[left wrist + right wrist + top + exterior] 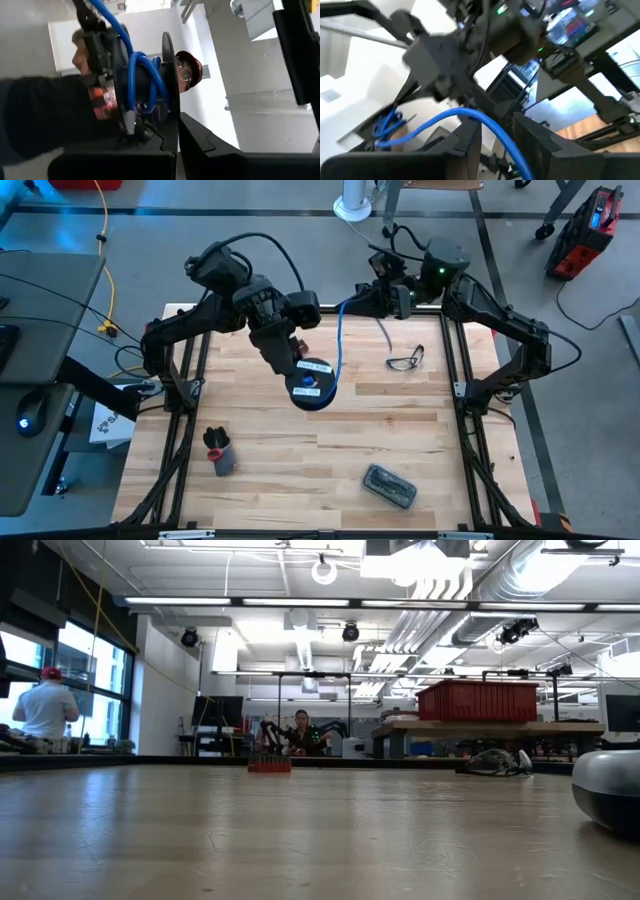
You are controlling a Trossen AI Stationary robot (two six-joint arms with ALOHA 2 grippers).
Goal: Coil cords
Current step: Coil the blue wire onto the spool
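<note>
Left claw (300, 368) clamped on black reel (311, 383), right claw (352, 304) part open with blue cord (340, 340) loose across its fingers above table (400, 440)

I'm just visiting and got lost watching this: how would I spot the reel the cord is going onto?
Look at the middle of the wooden table, just below where the two dark arms meet. The left gripper holds a small round black reel there, above the boards. Unlike the glasses nearby, it carries a blue-white patch and a thin blue cord running up to the right gripper.
</note>
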